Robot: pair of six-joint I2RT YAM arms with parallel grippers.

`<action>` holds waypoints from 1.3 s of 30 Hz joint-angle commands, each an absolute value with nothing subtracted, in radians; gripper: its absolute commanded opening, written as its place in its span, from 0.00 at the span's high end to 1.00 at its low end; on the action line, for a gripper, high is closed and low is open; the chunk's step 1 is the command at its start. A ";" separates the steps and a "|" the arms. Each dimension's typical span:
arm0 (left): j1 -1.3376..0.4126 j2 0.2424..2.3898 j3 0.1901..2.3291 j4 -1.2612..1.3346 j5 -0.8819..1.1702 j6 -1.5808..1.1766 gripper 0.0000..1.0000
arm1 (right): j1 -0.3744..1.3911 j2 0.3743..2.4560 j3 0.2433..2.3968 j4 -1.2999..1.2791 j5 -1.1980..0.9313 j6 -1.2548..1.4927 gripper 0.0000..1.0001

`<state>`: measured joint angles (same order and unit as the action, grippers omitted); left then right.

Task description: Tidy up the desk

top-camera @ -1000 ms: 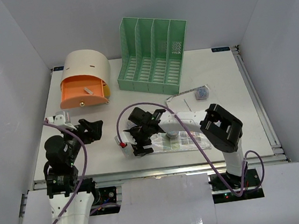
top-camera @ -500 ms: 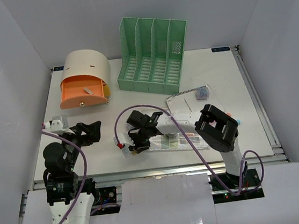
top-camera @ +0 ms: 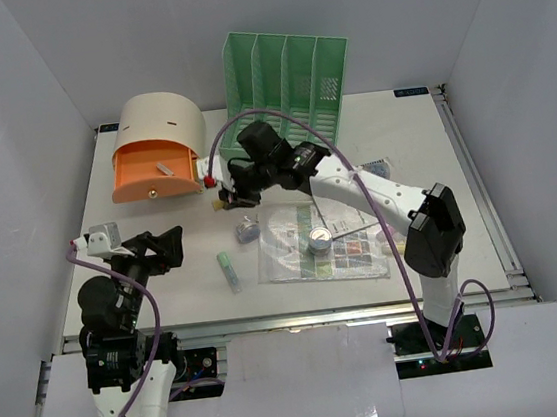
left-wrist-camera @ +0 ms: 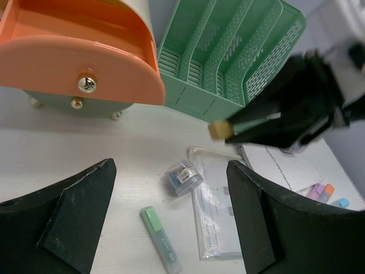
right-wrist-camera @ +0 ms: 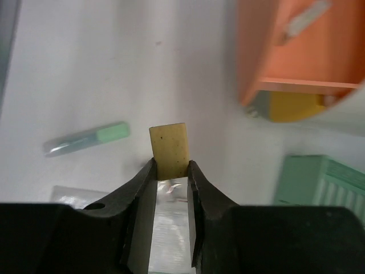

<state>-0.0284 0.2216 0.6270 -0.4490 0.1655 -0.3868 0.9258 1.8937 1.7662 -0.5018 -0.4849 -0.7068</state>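
Right end effector sits upper centre of the top view, raised over the desk, between the orange drawer box and the green file rack. Its jaws are nearly closed, pinching a small tan block, an eraser by the look of it, which sticks out past the tips in the right wrist view.

Left end effector is lower left, jaws wide apart, nothing between them, facing the clutter.

The desk fills the middle of the top view. Loose on it:
- green highlighter, centre-left
- small clear round container, just above the highlighter
- clear plastic sleeve, centre, with a round tin on top
- notebook, partly under the right arm

The box's drawer stands pulled open, with a small grey item inside, too small to name.

Step in hand, as a judgement: carrying the block to storage, most likely the open drawer just left of the end effector. The next move calls for shifting left until the block is over the drawer opening, clearing the front lip, lowering a little, then opening the jaws. Risk: releasing short drops it on the desk in front of the box.
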 commanded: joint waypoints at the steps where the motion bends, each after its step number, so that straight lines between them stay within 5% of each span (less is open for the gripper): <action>1: -0.031 0.196 0.619 -0.457 0.133 -0.398 0.11 | 0.889 1.937 1.920 -0.409 -0.332 -0.518 0.92; 8: -0.031 0.161 0.609 -0.450 0.115 -0.405 0.11 | 0.888 2.111 2.199 -0.251 -0.167 -0.336 0.92; 22: -0.028 0.183 0.606 -0.445 0.121 -0.405 0.10 | 0.928 2.282 2.309 -0.017 -0.228 -0.359 0.86; 27: -0.028 0.187 0.604 -0.441 0.130 -0.404 0.10 | 0.942 2.292 2.294 -0.012 -0.235 -0.389 0.59; 29: -0.028 0.194 0.603 -0.439 0.137 -0.405 0.10 | 0.945 2.283 2.283 -0.012 -0.233 -0.398 0.33; 32: -0.028 0.211 0.598 -0.431 0.163 -0.403 0.10 | 0.945 2.250 2.256 -0.012 -0.224 -0.412 0.16; 39: -0.028 0.335 0.602 -0.429 0.197 -0.446 0.15 | 0.919 2.060 2.149 -0.072 -0.240 -0.450 0.03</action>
